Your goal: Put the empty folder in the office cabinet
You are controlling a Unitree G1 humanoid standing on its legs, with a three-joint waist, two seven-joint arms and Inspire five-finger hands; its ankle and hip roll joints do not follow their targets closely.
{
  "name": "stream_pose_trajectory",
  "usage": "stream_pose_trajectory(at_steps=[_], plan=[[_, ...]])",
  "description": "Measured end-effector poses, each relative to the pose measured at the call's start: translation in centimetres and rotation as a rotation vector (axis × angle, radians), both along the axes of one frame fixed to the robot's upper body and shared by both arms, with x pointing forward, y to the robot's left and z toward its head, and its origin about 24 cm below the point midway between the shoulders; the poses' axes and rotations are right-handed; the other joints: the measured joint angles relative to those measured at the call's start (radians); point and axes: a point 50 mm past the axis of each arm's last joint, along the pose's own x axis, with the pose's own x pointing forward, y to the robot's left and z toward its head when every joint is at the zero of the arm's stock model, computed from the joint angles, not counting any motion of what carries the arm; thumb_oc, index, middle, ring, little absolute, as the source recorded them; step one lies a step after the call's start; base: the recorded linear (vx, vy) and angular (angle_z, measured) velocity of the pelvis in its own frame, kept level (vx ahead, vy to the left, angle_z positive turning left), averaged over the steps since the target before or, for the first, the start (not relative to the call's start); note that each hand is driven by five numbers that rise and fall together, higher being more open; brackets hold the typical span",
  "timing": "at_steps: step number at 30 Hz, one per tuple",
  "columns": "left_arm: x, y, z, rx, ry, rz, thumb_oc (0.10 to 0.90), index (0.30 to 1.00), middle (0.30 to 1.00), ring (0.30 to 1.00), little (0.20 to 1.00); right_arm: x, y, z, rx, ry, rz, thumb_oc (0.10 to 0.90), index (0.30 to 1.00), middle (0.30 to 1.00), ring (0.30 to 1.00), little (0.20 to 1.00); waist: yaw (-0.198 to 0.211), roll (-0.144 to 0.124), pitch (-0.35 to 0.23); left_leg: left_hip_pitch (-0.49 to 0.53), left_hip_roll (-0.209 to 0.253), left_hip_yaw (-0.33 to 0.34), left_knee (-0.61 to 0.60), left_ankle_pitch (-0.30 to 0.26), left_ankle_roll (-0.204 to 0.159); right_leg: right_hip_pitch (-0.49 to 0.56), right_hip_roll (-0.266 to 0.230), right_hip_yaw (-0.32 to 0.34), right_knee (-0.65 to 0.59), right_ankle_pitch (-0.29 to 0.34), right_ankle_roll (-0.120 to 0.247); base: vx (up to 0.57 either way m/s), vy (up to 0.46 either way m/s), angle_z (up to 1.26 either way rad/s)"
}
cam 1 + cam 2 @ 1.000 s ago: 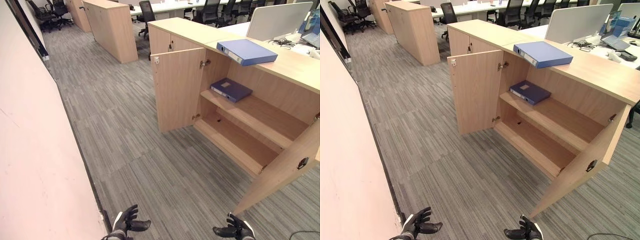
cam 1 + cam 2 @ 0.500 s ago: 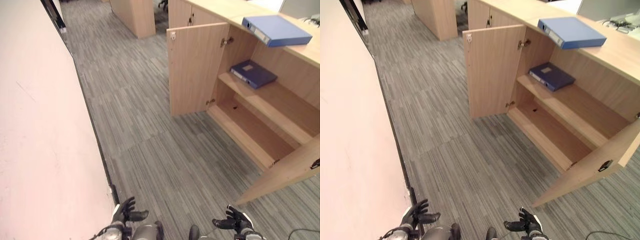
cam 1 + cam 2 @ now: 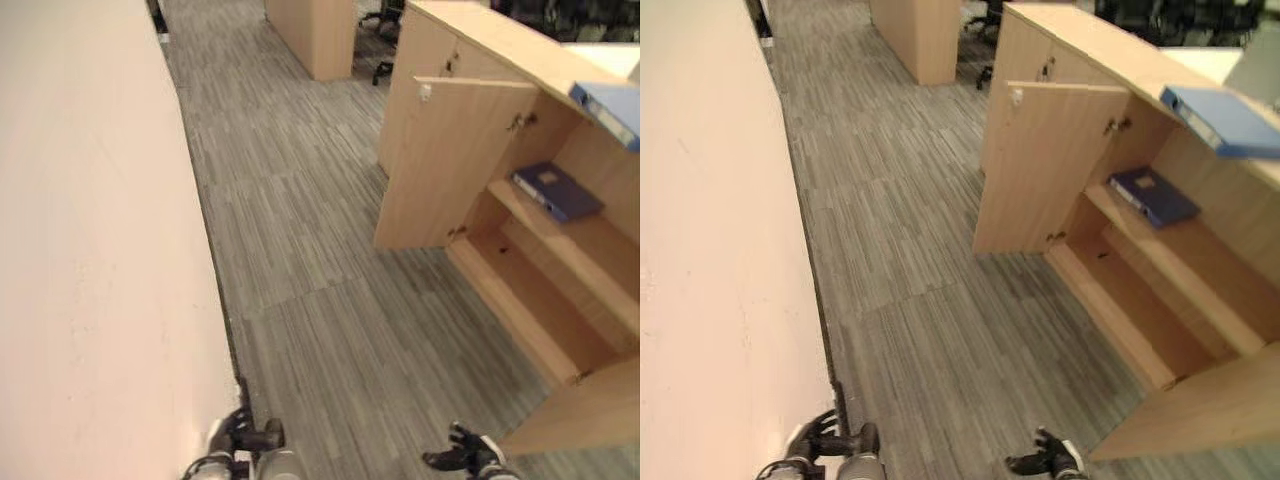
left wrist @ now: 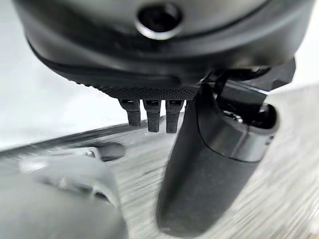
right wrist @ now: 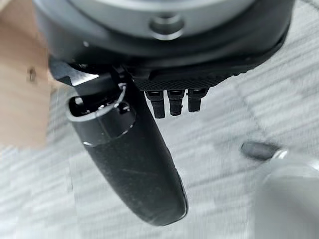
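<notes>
The blue folder (image 3: 1222, 120) lies on the cabinet (image 3: 1095, 45) top, well apart from both hands; the left hand (image 3: 240, 434) and right hand (image 3: 468, 459) are held low with fingers relaxed, empty; the cabinet should be approached squarely before any reach is made.

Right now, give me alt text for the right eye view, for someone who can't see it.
An open wooden office cabinet stands across grey carpet, with a blue folder lying on its top and a darker blue folder on its upper shelf. Low in the view, the left hand and right hand hang relaxed, holding nothing.
</notes>
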Motion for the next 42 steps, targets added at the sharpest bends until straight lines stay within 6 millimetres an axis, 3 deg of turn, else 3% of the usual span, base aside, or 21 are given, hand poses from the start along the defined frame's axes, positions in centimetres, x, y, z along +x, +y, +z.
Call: stream_pose_trajectory(at_steps=[2, 5, 8, 11, 14, 15, 17, 18, 20, 23, 27, 28, 29, 30, 32, 33, 34, 36, 38, 39, 42], plan=[[0.6, 0.0, 0.2, -0.004, -0.017, -0.009, 0.8, 0.9, 0.9, 0.9, 0.9, 1.5, 0.9, 0.2, 0.018, -0.027, 0.011, 0.8, 0.9, 0.9, 0.9, 0.9, 0.018, -0.016, -0.005, -0.078, 0.018, -0.001, 0.165, -0.103, -0.004, 0.01, -0.012, 0.009, -0.04, 0.024, 0.029, 0.32, 0.269, -0.21], [0.6, 0.0, 0.2, -0.003, -0.015, -0.007, 0.8, 0.9, 0.9, 0.9, 0.9, 2.1, 0.7, 0.3, 0.016, -0.031, 0.001, 0.8, 0.9, 0.9, 0.9, 0.9, 0.016, -0.015, -0.005, -0.089, 0.013, 0.015, 0.209, -0.124, 0.02, 0.003, -0.024, 0.014, -0.034, 0.057, 0.034, 0.27, 0.277, -0.09], [0.9, 0.2, 0.3, 0.008, -0.012, -0.004, 0.8, 0.9, 0.9, 0.9, 0.9, 2.1, 0.4, 0.3, 0.014, -0.026, -0.017, 0.8, 0.9, 0.9, 0.9, 0.9, 0.018, -0.03, -0.019, -0.061, -0.029, 0.048, 0.136, -0.135, 0.051, -0.06, -0.039, 0.025, 0.044, 0.12, 0.045, 0.18, 0.266, -0.09], [1.5, -0.6, 0.2, -0.016, -0.029, 0.015, 0.8, 0.9, 0.9, 0.9, 0.9, 2.9, 0.1, 0.6, 0.002, -0.042, -0.014, 0.8, 0.9, 0.9, 0.9, 0.9, 0.009, -0.016, -0.018, 0.003, -0.072, 0.08, 0.003, -0.088, 0.078, -0.184, -0.068, 0.034, 0.224, 0.185, 0.076, 0.16, 0.288, -0.19], [2.1, -2.6, 0.1, -0.059, -0.043, -0.02, 0.8, 0.9, 0.9, 0.9, 0.9, 3.4, 0.0, 0.8, -0.004, -0.053, -0.012, 0.8, 0.9, 0.9, 0.9, 0.9, -0.005, 0.008, -0.017, 0.059, -0.109, 0.091, -0.081, -0.077, 0.109, -0.273, -0.115, -0.066, 0.397, 0.272, 0.084, 0.23, 0.329, -0.02], [2.1, -3.2, -0.1, -0.067, -0.035, -0.057, 0.8, 0.9, 0.9, 0.9, 0.9, 4.0, 0.1, 1.2, 0.001, -0.084, -0.012, 0.8, 0.9, 0.9, 0.9, 0.9, -0.032, 0.058, 0.001, 0.13, -0.118, 0.078, -0.176, -0.075, 0.143, -0.345, -0.085, 0.005, 0.513, 0.236, 0.131, 0.27, 0.301, 0.01], [2.1, -3.0, -0.1, -0.058, -0.028, -0.05, 0.8, 0.9, 0.9, 0.9, 0.9, 5.4, 0.4, 2.0, 0.018, -0.155, -0.008, 0.8, 0.9, 0.9, 0.9, 0.9, -0.073, 0.105, 0.019, 0.193, -0.115, 0.077, -0.257, -0.048, 0.155, -0.424, 0.024, 0.046, 0.554, 0.063, 0.114, 0.3, 0.15, 0.01], [1.9, -2.7, -0.1, -0.051, -0.021, -0.059, 0.8, 0.9, 0.9, 0.9, 0.9, 5.4, 0.3, 2.0, 0.021, -0.16, -0.014, 0.8, 0.9, 0.9, 0.9, 0.9, -0.098, 0.115, 0.024, 0.203, -0.121, 0.073, -0.259, -0.031, 0.136, -0.445, 0.06, 0.022, 0.528, 0.041, 0.1, 0.32, 0.073, 0.29], [2.4, -2.3, 0.2, -0.034, -0.042, -0.061, 0.8, 0.9, 0.9, 0.9, 0.9, 4.7, -0.3, 1.8, 0.007, -0.14, -0.018, 0.8, 0.9, 0.9, 0.9, 0.9, -0.122, 0.138, 0.031, 0.243, -0.124, 0.084, -0.264, -0.092, 0.162, -0.499, 0.103, -0.092, 0.404, 0.016, 0.037, 0.27, 0.005, 0.13], [1.9, -0.7, 0.4, 0.017, -0.019, -0.081, 0.8, 0.9, 0.9, 0.9, 0.9, 2.9, -1.5, 1.3, -0.021, -0.093, -0.043, 0.8, 0.9, 0.9, 0.9, 0.9, -0.154, 0.146, 0.032, 0.307, -0.144, 0.095, -0.263, -0.105, 0.104, -0.537, 0.094, -0.138, 0.153, 0.143, -0.006, 0.32, -0.133, 0.19], [0.7, 0.1, 0.1, 0.045, 0.031, -0.087, 0.8, 0.9, 0.9, 0.9, 0.9, 2.3, -3.4, 1.4, -0.021, -0.105, -0.182, 0.8, 0.9, 0.9, 0.9, 0.9, -0.198, 0.176, 0.032, 0.375, -0.1, 0.088, -0.261, -0.134, 0.034, -0.582, -0.051, -0.159, 0.117, 0.231, 0.046, 0.24, -0.181, 0.17], [0.1, 0.7, 0.0, 0.06, 0.043, -0.089, 0.8, 0.9, 0.9, 0.9, 0.9, 1.6, -3.5, 1.2, -0.026, -0.084, -0.192, 0.8, 0.9, 0.9, 0.9, 0.9, -0.19, 0.166, 0.029, 0.42, -0.088, 0.095, -0.257, -0.141, 0.013, -0.562, -0.072, -0.164, 0.091, 0.254, 0.02, 0.24, -0.228, -0.23], [-0.7, 1.3, 0.0, 0.076, 0.067, -0.093, 0.8, 0.9, 0.9, 0.9, 0.9, 1.2, -3.3, 1.0, -0.024, -0.073, -0.196, 0.8, 0.9, 0.9, 0.9, 0.9, -0.189, 0.15, 0.025, 0.462, -0.066, 0.104, -0.232, -0.16, -0.037, -0.534, -0.074, -0.174, 0.088, 0.359, -0.01, 0.34, -0.271, -0.63], [-1.2, 0.3, -0.6, 0.053, 0.088, -0.094, 0.8, 0.9, 0.9, 0.9, 0.9, 1.8, -4.1, 1.4, -0.046, -0.089, -0.203, 0.8, 0.9, 0.9, 0.9, 0.9, -0.196, 0.198, 0.029, 0.467, 0.011, 0.145, -0.157, -0.179, -0.089, -0.546, -0.023, -0.172, 0.168, 0.363, -0.073, 0.33, -0.271, -0.46], [-0.3, -1.6, -0.7, -0.007, 0.06, -0.126, 0.8, 0.9, 0.9, 0.9, 0.9, 2.3, -5.7, 2.1, -0.082, -0.119, -0.23, 0.8, 0.9, 0.9, 0.9, 0.9, -0.219, 0.219, 0.028, 0.438, 0.025, 0.145, -0.135, -0.171, -0.094, -0.546, -0.004, -0.171, 0.202, 0.32, -0.083, 0.28, -0.219, -0.35], [0.4, -2.6, -0.6, -0.034, 0.028, -0.134, 0.8, 0.9, 0.9, 0.9, 0.9, 2.5, -6.7, 2.4, -0.098, -0.125, -0.245, 0.8, 0.9, 0.9, 0.9, 0.9, -0.227, 0.23, 0.028, 0.455, 0.003, 0.14, -0.2, -0.12, -0.09, -0.556, 0.013, -0.18, 0.232, 0.292, -0.081, 0.19, -0.201, -0.5], [0.9, -3.0, -0.5, -0.047, 0.004, -0.129, 0.8, 0.9, 0.9, 0.9, 0.9, 2.6, -7.5, 2.6, -0.119, -0.124, -0.257, 0.8, 0.9, 0.9, 0.9, 0.9, -0.228, 0.24, 0.031, 0.478, 0.007, 0.2, -0.195, -0.079, -0.099, -0.572, 0.009, -0.206, 0.295, 0.224, -0.079, 0.1, -0.202, -0.62], [1.6, -3.2, -0.2, -0.051, -0.021, -0.146, 0.8, 0.9, 0.9, 0.9, 0.9, 1.9, -8.1, 2.5, -0.141, -0.095, -0.271, 0.8, 0.9, 0.9, 0.9, 0.9, -0.227, 0.247, 0.025, 0.492, 0.041, 0.221, -0.134, -0.07, -0.107, -0.567, -0.033, -0.324, 0.386, 0.16, -0.111, 0.19, -0.308, -0.66], [1.9, -3.2, -0.1, -0.047, -0.026, -0.146, 0.8, 0.9, 0.9, 0.9, 0.9, 1.0, -8.8, 2.5, -0.161, -0.075, -0.272, 0.8, 0.9, 0.9, 0.9, 0.9, -0.246, 0.252, 0.023, 0.488, 0.082, 0.214, -0.042, -0.032, -0.149, -0.576, -0.028, -0.328, 0.477, 0.086, -0.126, 0.21, -0.288, -0.49], [1.6, -3.2, -0.3, -0.051, -0.013, -0.145, 0.8, 0.9, 0.9, 0.9, 0.9, 0.6, -9.0, 2.5, -0.167, -0.067, -0.275, 0.8, 0.9, 0.9, 0.9, 0.9, -0.248, 0.259, 0.019, 0.483, 0.097, 0.214, -0.006, -0.011, -0.131, -0.57, -0.017, -0.312, 0.478, 0.071, -0.135, 0.26, -0.359, -0.52], [0.2, -2.9, -0.8, -0.049, 0.034, -0.128, 0.8, 0.9, 0.9, 0.9, 0.9, -0.6, -8.8, 2.0, -0.176, -0.016, -0.24, 0.8, 0.9, 0.9, 0.9, 0.9, -0.261, 0.261, 0.017, 0.455, 0.14, 0.147, 0.128, 0.241, -0.14, -0.488, 0.056, -0.272, 0.392, 0.069, -0.165, 0.2, -0.265, -0.7]])
